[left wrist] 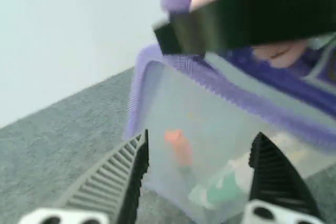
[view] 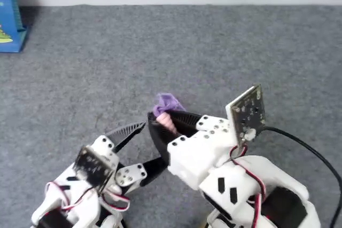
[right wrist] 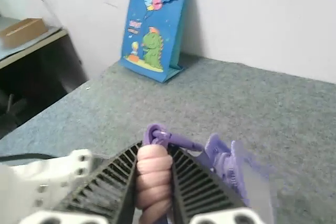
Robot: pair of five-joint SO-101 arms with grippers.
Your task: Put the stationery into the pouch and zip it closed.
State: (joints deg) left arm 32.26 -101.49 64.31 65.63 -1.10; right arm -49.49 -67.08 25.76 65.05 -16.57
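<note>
Nearest the high camera, both arms crowd the near side of the table (view: 214,46). Its grey felt surface runs from them back to the white wall and out to both sides. At the far left, against that wall, stands a blue gift bag (view: 9,20), well apart from the arms.

Left gripper (view: 153,142): jaws spread wide, nothing held. In its own wrist view the two fingers stand either side of the lower part of the pouch (left wrist: 210,129). Contact with the pouch cannot be confirmed.

Pouch: translucent with a purple zip edge, placed between the two grippers near the middle of the table's near side. Seen through its wall are an orange item (left wrist: 177,142) and a green-and-white item (left wrist: 223,190). Both are blurred and their type cannot be determined. Whether the zip is open or closed cannot be told.

Right gripper (view: 163,118): jaws closed on a pink pull (right wrist: 154,182) topped by a purple loop (right wrist: 157,135), just beside the pouch's purple edge. A black cable (view: 310,148) runs from this arm toward the right edge.
</note>
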